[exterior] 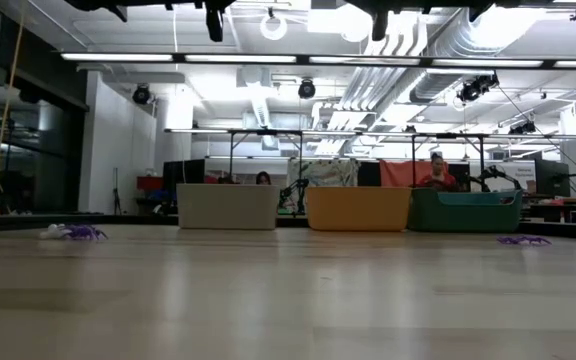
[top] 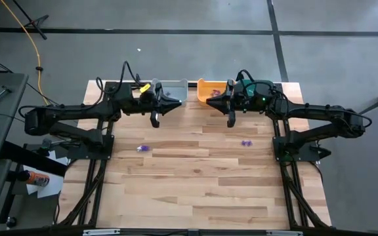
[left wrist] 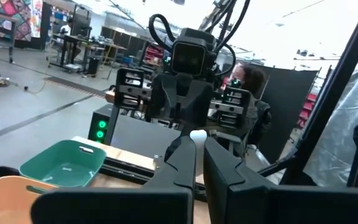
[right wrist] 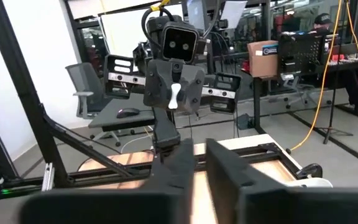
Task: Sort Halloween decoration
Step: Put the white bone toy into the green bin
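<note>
Bare counter [top: 195, 190] lay nearest us, with two purple trinkets left on it.
We found one trinket [top: 143, 148] on the left and another [top: 245, 142] on the right, well apart. Both arms hung high near the bins [top: 212, 90]; the left pincer [top: 155, 120] was shut, and the right pincer [top: 231, 120] showed a narrow gap and held nothing. We judged such tiny pieces could slip from the fingers or get pushed aside.
</note>
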Robot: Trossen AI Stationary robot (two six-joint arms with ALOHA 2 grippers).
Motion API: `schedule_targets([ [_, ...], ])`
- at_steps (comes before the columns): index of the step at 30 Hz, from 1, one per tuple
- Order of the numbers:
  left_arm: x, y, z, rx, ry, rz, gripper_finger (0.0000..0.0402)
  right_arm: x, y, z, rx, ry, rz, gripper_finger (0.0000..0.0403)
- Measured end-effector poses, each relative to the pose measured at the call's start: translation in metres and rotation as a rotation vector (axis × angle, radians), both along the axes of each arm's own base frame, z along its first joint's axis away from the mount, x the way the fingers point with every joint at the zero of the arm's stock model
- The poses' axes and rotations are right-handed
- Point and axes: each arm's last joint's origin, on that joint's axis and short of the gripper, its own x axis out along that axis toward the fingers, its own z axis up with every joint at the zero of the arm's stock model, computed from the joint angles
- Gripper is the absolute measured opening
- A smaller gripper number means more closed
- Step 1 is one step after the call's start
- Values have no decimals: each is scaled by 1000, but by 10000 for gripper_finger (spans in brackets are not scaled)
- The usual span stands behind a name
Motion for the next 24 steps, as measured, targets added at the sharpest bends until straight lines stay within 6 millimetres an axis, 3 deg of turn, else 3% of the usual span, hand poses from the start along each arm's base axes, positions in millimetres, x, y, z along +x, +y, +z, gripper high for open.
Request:
schedule_targets([
  [2, 0, 0, 0, 0, 0, 1, 0, 0, 0, 0, -5, 0, -1, 8],
  [24, 0, 1, -1, 32, 7, 15, 0, 0, -1, 0, -32, 1, -14, 0],
])
